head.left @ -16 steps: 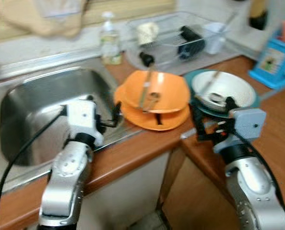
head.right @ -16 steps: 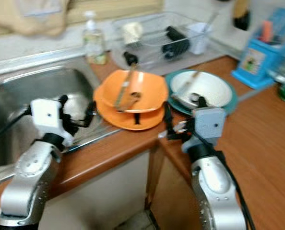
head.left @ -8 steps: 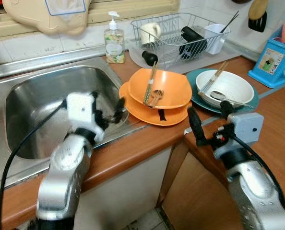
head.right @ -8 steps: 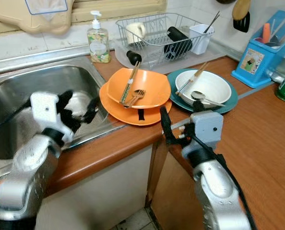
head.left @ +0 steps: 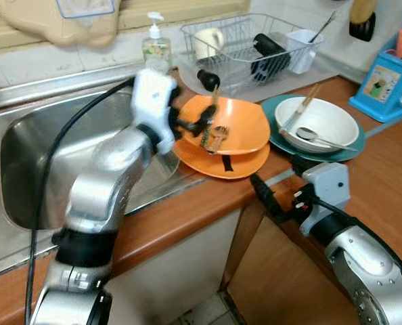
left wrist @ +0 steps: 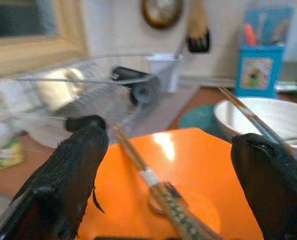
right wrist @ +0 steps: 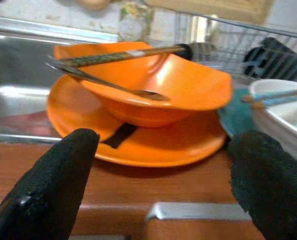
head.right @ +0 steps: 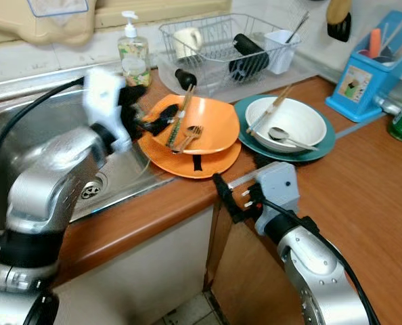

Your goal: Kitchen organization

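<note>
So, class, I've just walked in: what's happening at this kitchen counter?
The robot is tidying dirty dishes beside the sink. Its left gripper, fingers open, reaches over the orange bowl, which sits on an orange plate and holds chopsticks and a fork. The right gripper, also open, hovers at the counter edge. Nothing is grasped yet. A white bowl waits on a teal plate.

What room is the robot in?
It looks like a home kitchen. There is a steel sink set in a wooden counter, a wire dish rack holding washed things, and an orange bowl with used cutlery waiting beside the sink.
</note>
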### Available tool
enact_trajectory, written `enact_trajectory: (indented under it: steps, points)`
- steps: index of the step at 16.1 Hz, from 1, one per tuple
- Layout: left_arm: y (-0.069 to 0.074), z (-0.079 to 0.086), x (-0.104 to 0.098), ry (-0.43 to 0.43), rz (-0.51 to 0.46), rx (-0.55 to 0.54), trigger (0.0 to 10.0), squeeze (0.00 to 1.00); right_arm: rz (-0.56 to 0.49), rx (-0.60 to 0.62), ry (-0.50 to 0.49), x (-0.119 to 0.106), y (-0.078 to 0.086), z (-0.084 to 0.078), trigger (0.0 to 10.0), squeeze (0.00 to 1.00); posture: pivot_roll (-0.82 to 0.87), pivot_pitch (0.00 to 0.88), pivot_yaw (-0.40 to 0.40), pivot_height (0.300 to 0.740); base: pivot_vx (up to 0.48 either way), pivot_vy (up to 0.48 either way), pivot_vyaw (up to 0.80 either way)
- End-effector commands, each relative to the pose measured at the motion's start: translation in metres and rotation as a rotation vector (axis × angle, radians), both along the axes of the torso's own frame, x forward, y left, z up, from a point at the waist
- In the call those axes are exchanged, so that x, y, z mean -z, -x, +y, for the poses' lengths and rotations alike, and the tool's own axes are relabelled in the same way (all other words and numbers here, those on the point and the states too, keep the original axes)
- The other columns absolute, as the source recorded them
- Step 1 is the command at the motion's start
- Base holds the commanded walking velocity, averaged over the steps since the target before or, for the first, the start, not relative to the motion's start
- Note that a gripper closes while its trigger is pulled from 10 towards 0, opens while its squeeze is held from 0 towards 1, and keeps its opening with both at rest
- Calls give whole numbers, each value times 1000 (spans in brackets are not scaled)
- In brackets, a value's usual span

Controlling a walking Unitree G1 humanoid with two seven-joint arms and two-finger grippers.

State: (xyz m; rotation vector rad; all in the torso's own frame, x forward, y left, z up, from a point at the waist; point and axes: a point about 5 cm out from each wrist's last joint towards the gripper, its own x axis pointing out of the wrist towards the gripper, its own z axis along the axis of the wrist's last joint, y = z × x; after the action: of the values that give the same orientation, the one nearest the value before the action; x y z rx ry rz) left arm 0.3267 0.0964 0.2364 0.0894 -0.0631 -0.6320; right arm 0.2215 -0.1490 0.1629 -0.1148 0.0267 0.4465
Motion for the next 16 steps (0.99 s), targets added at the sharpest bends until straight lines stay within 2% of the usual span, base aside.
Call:
enact_trajectory:
  steps: [1,2,3,7,9,10,16]
  points:
    - [-8,-10,2,-49,63,44,4902,0,-18,-60,12,-7,2,6,10000,0,-153,0,10,740,0,0,0]
    - [-8,-10,2,-49,63,44,4902,0,-18,-60,12,-7,2,6,10000,0,-153,0,10,740,0,0,0]
    - [-21,-23,2,-169,139,75,0,0,-16,-106,50,-8,3,9,10000,0,-160,0,17,740,0,0,0]
    - [-33,-32,3,-274,175,89,0,0,-1,-130,68,-8,4,11,10000,0,-163,0,23,740,0,0,0]
    - [-41,-38,8,-355,200,107,0,0,7,-141,79,-8,5,11,10000,0,-165,0,23,740,0,0,0]
    - [-47,-38,11,-426,214,87,0,0,9,-146,85,-8,5,12,10000,0,-167,0,23,740,0,0,0]
    - [-61,-36,10,-455,247,36,0,0,13,-157,101,-9,5,12,10000,0,-172,0,27,740,0,0,0]
